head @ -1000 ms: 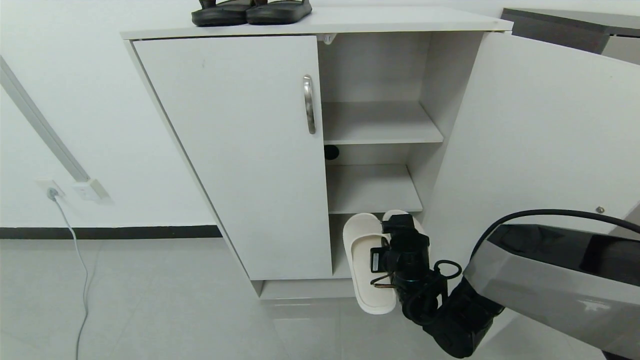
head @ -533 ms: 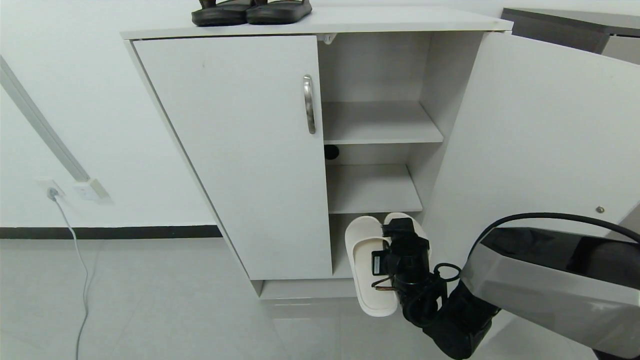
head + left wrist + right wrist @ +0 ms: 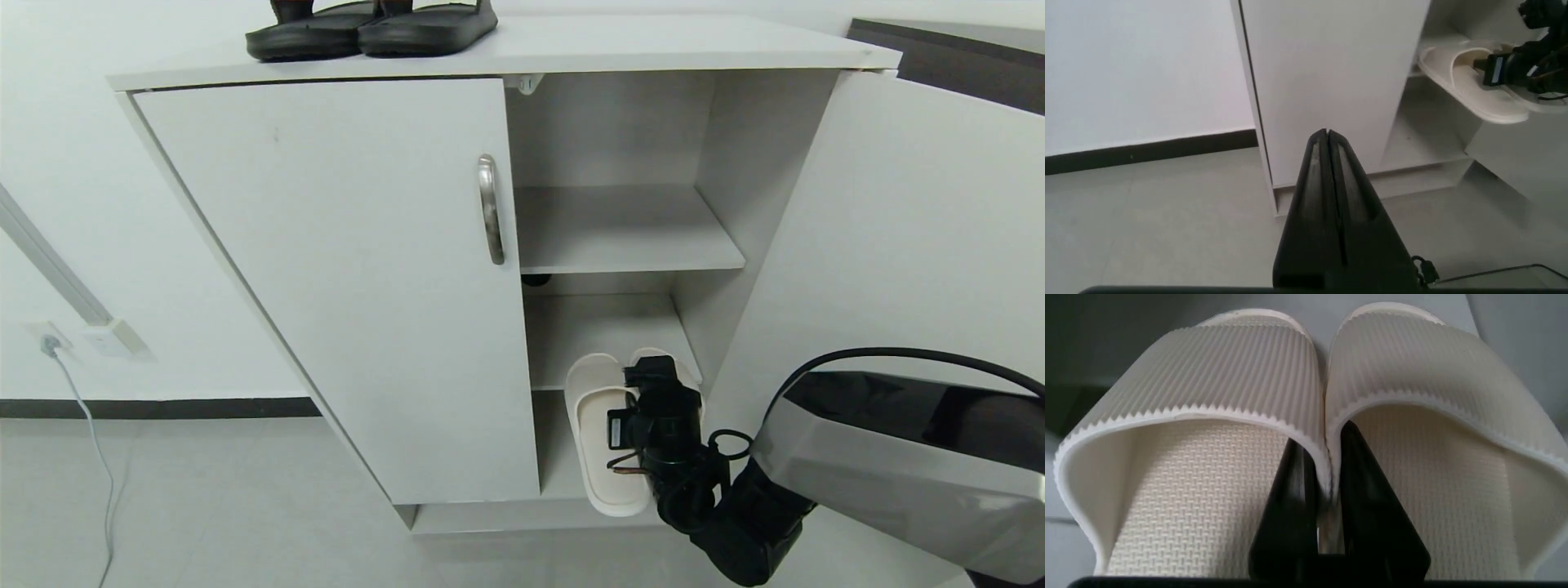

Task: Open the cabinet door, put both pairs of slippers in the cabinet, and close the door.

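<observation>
The white slippers (image 3: 608, 433) are held at the bottom opening of the cabinet (image 3: 326, 245), now viewed from closer. Their adjoining edges are clamped by the right gripper (image 3: 1324, 461); the left gripper (image 3: 1327, 143) is pressed shut.

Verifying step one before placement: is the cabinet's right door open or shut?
Open. The right door is swung outward, exposing the shelves; the left door is shut.

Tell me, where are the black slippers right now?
In the head view, the black slippers sit on top of the cabinet, toward its left end above the closed left door, far above the white slippers.
</observation>
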Robot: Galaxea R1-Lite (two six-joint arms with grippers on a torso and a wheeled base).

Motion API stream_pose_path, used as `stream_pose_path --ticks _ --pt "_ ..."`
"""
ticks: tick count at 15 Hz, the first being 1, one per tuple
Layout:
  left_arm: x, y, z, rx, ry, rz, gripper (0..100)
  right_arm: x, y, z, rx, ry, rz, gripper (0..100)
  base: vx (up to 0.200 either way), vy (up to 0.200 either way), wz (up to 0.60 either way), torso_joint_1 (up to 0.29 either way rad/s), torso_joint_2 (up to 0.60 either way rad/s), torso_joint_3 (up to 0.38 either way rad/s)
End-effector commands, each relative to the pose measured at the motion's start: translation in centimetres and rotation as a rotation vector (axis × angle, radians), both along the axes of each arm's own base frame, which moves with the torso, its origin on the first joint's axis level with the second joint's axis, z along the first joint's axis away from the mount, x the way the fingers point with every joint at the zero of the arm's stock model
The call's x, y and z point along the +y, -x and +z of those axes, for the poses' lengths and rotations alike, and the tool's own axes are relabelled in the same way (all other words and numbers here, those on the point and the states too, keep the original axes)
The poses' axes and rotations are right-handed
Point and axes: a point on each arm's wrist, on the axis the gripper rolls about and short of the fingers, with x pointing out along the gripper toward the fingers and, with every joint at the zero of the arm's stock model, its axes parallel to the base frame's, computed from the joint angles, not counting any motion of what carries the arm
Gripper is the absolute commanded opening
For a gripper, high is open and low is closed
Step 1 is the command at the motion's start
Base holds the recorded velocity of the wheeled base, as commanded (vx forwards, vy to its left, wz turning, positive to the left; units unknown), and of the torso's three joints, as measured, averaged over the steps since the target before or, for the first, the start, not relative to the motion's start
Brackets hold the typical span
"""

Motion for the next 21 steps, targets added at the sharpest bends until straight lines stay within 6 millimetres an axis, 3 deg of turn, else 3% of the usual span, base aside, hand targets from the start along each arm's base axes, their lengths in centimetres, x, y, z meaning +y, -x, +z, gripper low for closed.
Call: stream_pose_path --ticks 1,4,9,16,21 --pt "0.0 0.0 0.0 0.000 0.002 0.001 0 0.0 0.0 0.1 -0.004 0.006 0.002 0 0.200 0.000 0.00 0.002 0.01 0.002" --pt "0.0 0.0 0.0 0.002 0.002 0.001 0 0.5 -0.6 0.1 -0.022 -0.006 0.006 0 0.000 0.000 0.00 0.000 0.00 0.000" --pt "0.0 0.0 0.0 0.000 0.002 0.001 0 0.5 -4.0 -1.1 -0.002 0.008 -0.031 0 0.000 0.000 0.00 0.000 0.00 0.000" --pt "0.0 0.0 0.0 0.000 0.003 0.001 0 1.1 -10.2 0.6 -0.005 -0.007 -0.044 0 0.000 0.000 0.00 0.000 0.00 0.000" --pt "0.0 0.0 0.0 0.000 0.003 0.002 0 1.3 -12.0 1.1 -0.010 -0.011 -0.060 0 0.000 0.000 0.00 0.000 0.00 0.000"
